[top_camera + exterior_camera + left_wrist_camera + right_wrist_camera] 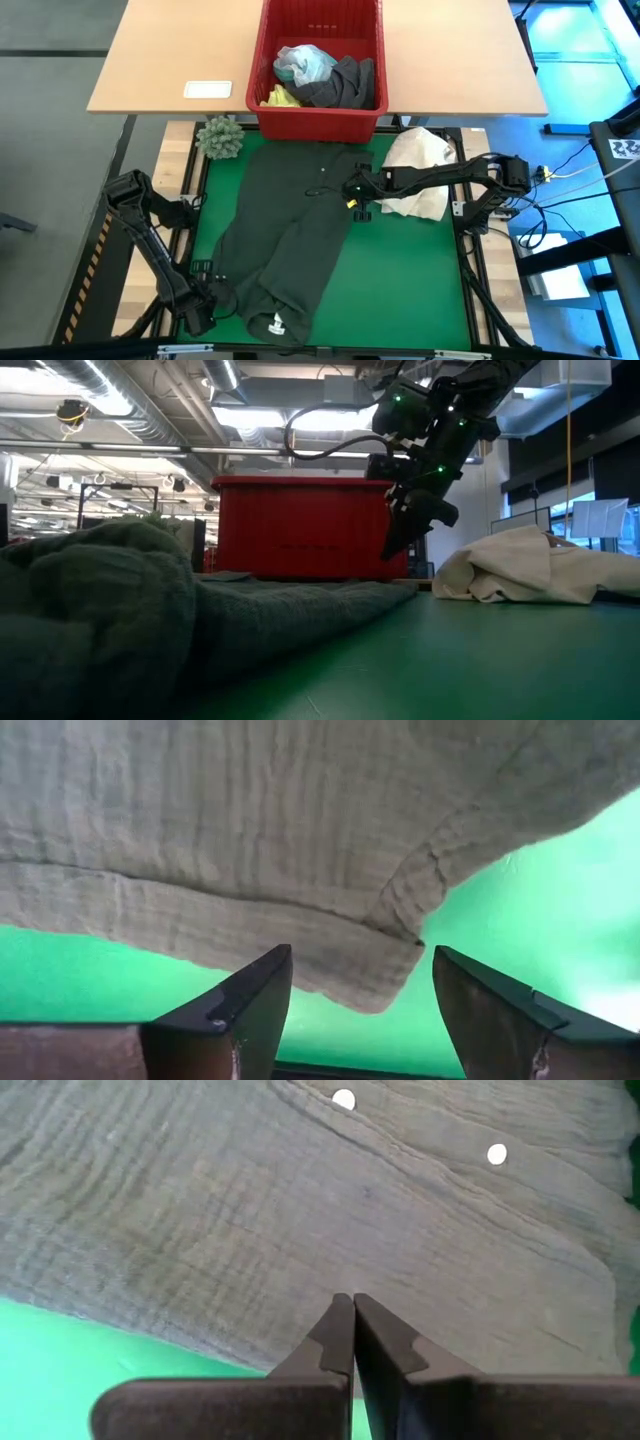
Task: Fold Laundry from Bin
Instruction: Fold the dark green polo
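A dark green-black garment lies spread on the green mat; it also shows in the low view. My left gripper is open at its near left corner. In the left wrist view the fingers stand on either side of the hem corner. My right gripper is shut and empty above the garment's right edge, over the buttoned part. In the low view it hangs clear of the cloth. The red bin at the far side holds turquoise, grey and yellow laundry.
A cream-white cloth bundle lies on the mat just right of my right gripper. A green spiky ball sits at the mat's far left corner. A white card lies on the wooden table left of the bin. The mat's near right part is bare.
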Tool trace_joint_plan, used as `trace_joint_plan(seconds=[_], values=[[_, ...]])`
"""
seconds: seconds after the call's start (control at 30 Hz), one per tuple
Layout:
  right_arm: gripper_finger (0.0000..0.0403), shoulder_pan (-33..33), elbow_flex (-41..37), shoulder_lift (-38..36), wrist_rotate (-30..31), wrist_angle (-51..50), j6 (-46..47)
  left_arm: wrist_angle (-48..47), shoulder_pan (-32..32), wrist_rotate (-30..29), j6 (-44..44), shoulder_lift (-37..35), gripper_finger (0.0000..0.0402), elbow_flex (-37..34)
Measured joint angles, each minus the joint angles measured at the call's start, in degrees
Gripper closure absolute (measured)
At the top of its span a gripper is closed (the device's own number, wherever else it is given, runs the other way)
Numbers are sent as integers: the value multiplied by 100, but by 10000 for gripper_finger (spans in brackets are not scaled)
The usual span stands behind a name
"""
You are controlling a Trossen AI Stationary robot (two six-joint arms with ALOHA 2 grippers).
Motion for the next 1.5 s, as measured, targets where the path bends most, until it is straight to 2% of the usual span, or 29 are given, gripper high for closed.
trace_joint_plan(seconds=[0.27,0.47,0.6,0.8,1.03,1.3,1.5], values=[[393,0,2,2,-7,35,0,232,-14,-143,7,2,166,-270],[393,20,385,4,-491,211,104,465,-13,-120,22,-24,171,-571],[393,89,791,4,-776,491,251,429,-15,-278,211,-17,200,-587],[393,146,1495,167,-951,910,51,381,-15,-415,347,-11,269,-596],[393,143,2308,909,-1005,896,-370,14,-9,-482,287,13,385,-447],[393,-51,3264,1997,-1474,905,-798,-1202,-11,-487,334,28,396,92],[393,-96,4287,2876,-1858,861,-1069,-1439,11,-646,344,26,398,246]])
